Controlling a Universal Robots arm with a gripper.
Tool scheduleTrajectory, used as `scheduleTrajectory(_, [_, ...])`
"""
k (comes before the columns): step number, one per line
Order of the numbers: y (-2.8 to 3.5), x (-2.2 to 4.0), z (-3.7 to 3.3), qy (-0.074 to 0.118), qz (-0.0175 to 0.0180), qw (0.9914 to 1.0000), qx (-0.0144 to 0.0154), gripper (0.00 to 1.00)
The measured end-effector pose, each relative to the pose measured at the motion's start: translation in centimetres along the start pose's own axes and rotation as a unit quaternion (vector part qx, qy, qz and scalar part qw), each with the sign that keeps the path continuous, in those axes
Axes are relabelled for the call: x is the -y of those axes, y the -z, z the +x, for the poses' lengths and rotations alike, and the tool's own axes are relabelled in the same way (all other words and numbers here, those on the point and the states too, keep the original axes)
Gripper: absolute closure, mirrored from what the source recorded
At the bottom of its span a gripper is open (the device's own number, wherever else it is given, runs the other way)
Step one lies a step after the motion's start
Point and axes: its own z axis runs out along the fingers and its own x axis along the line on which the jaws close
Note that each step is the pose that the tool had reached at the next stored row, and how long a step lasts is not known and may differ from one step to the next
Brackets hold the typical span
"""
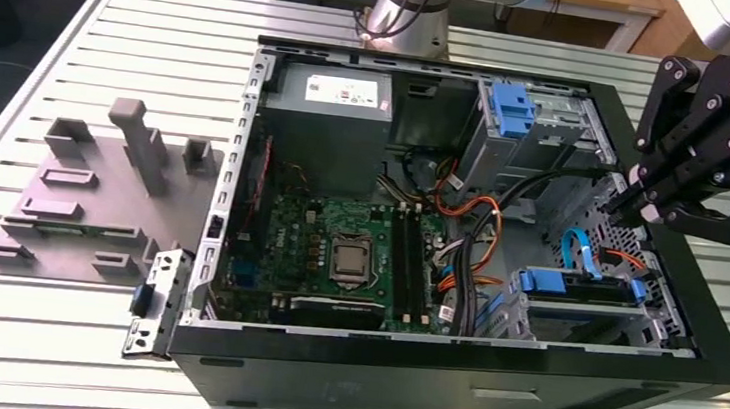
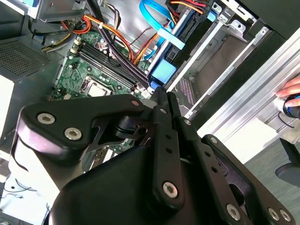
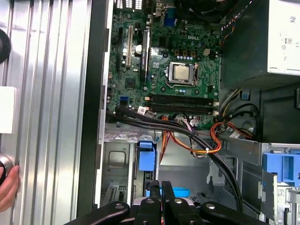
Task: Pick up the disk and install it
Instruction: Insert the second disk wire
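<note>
Blue-framed disk point(image 1: 558, 284) sits in the bay point(image 1: 655, 325), just beside the closed pincer point(image 1: 624, 207).

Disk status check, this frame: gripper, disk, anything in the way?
Gripper shut, empty, hanging above the drive cage. Disk sits in the cage, blue frame showing. Blue cable loops between gripper and disk.

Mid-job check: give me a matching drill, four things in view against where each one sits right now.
1 power supply
2 CPU
3 grey fixture tray
4 gripper

A on the table, exterior view's left of the case
B middle of the green motherboard
C over the case's wall, exterior view's right
D inside the case, white sticker on it

Pairs: 1-D, 2-B, 3-A, 4-C
</note>
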Motion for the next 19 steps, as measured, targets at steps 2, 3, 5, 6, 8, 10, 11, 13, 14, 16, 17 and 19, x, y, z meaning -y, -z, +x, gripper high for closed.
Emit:
scheduleTrajectory(2, [0.00, 0.00, 0.00, 0.000, 0.0000, 1.00000, 0.0000, 0.84])
scheduleTrajectory(3, [-0.05, 0.04, -0.01, 0.000, 0.0000, 1.00000, 0.0001, 0.84])
scheduleTrajectory(5, [-0.17, 0.23, -0.03, 0.000, 0.0000, 1.00000, 0.0000, 0.84])
scheduleTrajectory(6, [-0.26, 0.39, -0.05, 0.000, 0.0000, 1.00000, 0.0000, 0.84])
scheduleTrajectory(8, [-0.39, 0.77, -0.14, 0.000, 0.0000, 1.00000, -0.0001, 0.84])
scheduleTrajectory(10, [-0.56, 1.31, -0.21, 0.000, -0.0002, 1.00000, 0.0000, 0.84])
scheduleTrajectory(11, [-0.65, 1.61, -0.23, 0.000, -0.0004, 1.00000, 0.0001, 0.84])
scheduleTrajectory(13, [-0.82, 2.19, -0.26, 0.000, -0.0007, 1.00000, 0.0001, 0.84])
scheduleTrajectory(14, [-0.88, 2.40, -0.27, 0.000, -0.0007, 1.00000, 0.0001, 0.84])
scheduleTrajectory(16, [-0.90, 2.47, -0.27, 0.000, -0.0008, 1.00000, -0.0001, 0.84])
scheduleTrajectory(17, [-0.90, 2.47, -0.27, 0.000, -0.0008, 1.00000, -0.0001, 0.84])
scheduleTrajectory(19, [-0.91, 2.48, -0.26, 0.000, -0.0008, 1.00000, 0.0000, 0.84])
